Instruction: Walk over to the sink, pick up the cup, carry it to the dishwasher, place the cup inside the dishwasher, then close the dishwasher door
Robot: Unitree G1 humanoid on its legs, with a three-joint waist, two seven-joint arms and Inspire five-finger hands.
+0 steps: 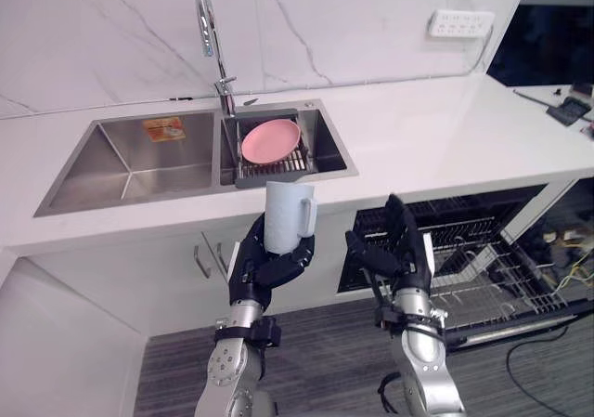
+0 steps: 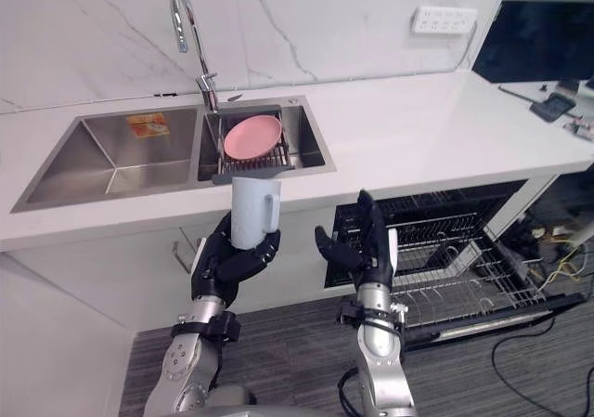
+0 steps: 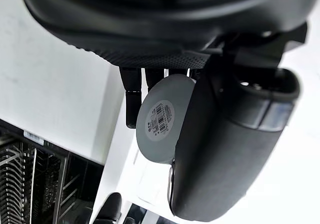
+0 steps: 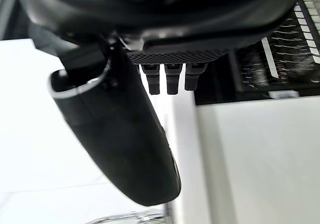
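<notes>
My left hand (image 1: 262, 268) has the cup (image 1: 286, 215): fingers and thumb curled round its lower part, cup upright, handle facing my right. It hangs in the air in front of the counter (image 1: 436, 129) edge, just below the sink (image 1: 139, 162). Pink plate (image 1: 270, 139) sits on the drain rack (image 1: 271, 168) in the sink's right basin. My right hand (image 1: 397, 250) is empty, fingers straight and spread, beside the cup. Dishwasher (image 1: 483, 250) is to my right, door down, lower rack out.
</notes>
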